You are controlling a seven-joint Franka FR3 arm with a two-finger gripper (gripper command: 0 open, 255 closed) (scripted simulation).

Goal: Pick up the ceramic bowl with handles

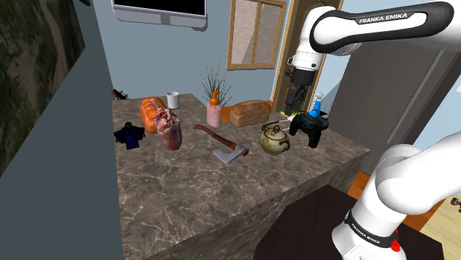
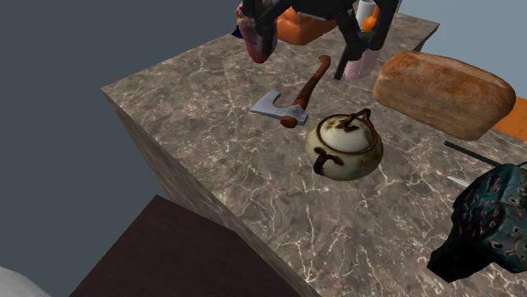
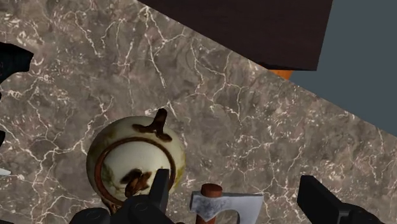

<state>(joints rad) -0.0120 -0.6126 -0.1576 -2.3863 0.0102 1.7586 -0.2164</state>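
Honestly, nothing of the actual pick is done yet. The bowl sits on the marble counter, untouched. It's a round cream pot with brown handles. In the shoulder view the hatchet is on its left, the black game controller on its right, and the bread loaf a bit farther back.

The gripper hangs above that end of the counter with its fingers spread wide and nothing between them but air. From the wrist view, the bowl sits up against one finger rather than centred in the gap, and the hatchet head is what lies between the two. So my read is that lining up, dropping down, closing and lifting are all left to do.

As for pose, the arm comes up from the stand, arches over the top of the shoulder view, and the hand points roughly straight down. I can't really judge how high it is above the bowl from these angles, but it looks well clear.
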